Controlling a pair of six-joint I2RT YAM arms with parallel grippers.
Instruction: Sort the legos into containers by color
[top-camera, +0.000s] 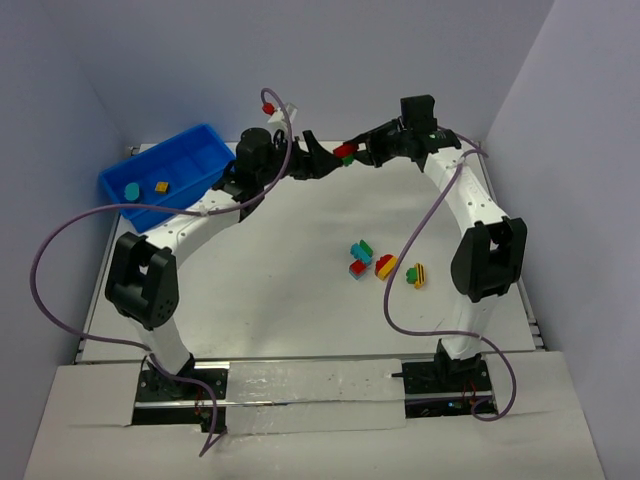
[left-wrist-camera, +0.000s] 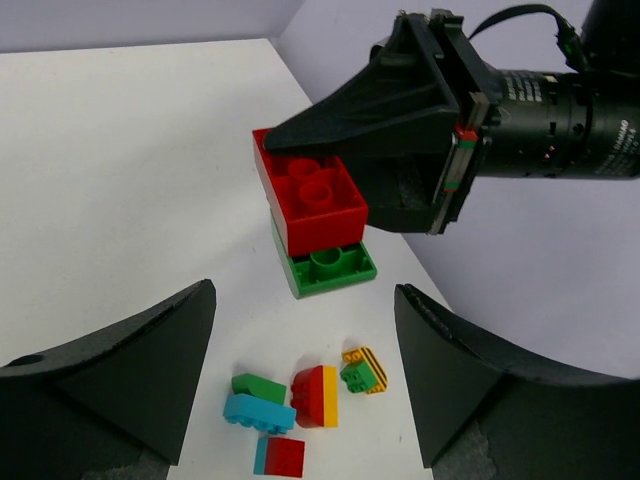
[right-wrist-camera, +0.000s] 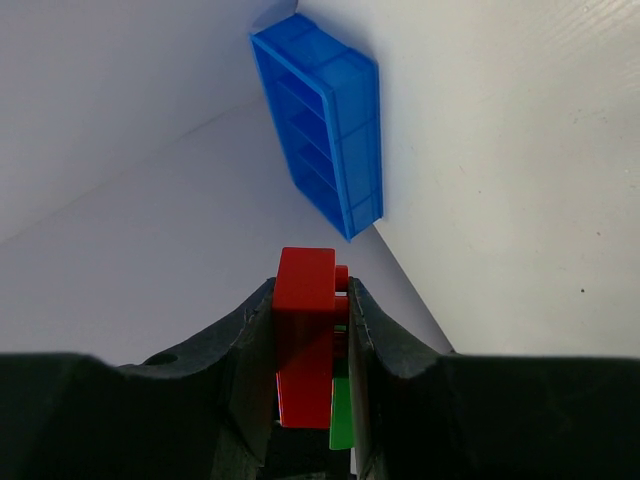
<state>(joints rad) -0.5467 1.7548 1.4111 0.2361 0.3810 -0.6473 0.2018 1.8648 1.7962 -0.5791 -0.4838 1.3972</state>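
Observation:
My right gripper (top-camera: 368, 150) is shut on a red brick stacked on a green brick (top-camera: 345, 152) and holds them in the air at the back of the table. In the right wrist view the red brick (right-wrist-camera: 305, 330) and the green brick (right-wrist-camera: 342, 415) sit between the shut fingers. My left gripper (top-camera: 318, 158) is open and empty, facing that stack (left-wrist-camera: 315, 205) from close by. Several loose legos (top-camera: 385, 264) lie on the table right of centre, seen below in the left wrist view (left-wrist-camera: 316, 396). The blue bin (top-camera: 205, 140) stands at the back left and holds a teal piece (top-camera: 131, 189) and a yellow piece (top-camera: 161, 186).
Grey walls close in the table at the back and both sides. A small red cap (top-camera: 267, 106) on a white part sits behind the left gripper. Purple cables loop beside both arms. The bin also shows in the right wrist view (right-wrist-camera: 330, 130).

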